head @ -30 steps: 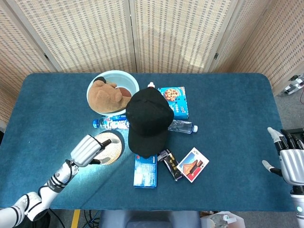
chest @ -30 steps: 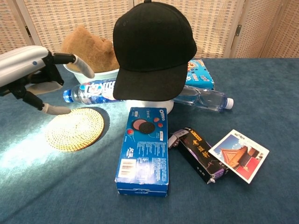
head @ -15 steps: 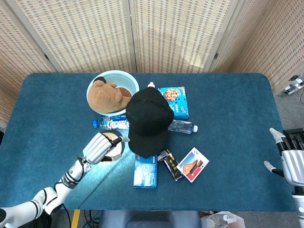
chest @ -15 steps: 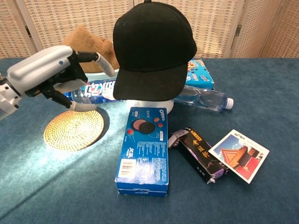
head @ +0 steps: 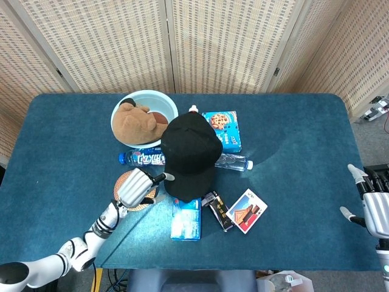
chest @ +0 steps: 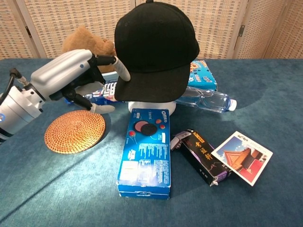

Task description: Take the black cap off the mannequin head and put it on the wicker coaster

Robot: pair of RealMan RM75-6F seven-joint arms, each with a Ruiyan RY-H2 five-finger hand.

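Note:
The black cap (head: 189,154) (chest: 154,49) sits on the white mannequin head (chest: 150,107), brim toward the table's front. The round wicker coaster (chest: 75,131) lies flat to the left of it; in the head view my left hand hides most of the coaster (head: 123,181). My left hand (head: 138,185) (chest: 79,77) hovers above the coaster's far right edge, fingers apart and empty, one fingertip reaching the cap's left brim edge. My right hand (head: 374,201) hangs open at the table's right edge, far from everything.
A blue cookie box (chest: 144,151) lies in front of the mannequin, with a dark packet (chest: 201,156) and a picture card (chest: 241,156) to its right. Behind are two water bottles (chest: 207,100), a second cookie box (head: 222,129) and a bowl (head: 137,100) holding a plush bear (head: 137,121).
My left hand has travelled right, from beside the coaster to the cap's left brim edge. The right hand has drifted slightly lower at the table's edge.

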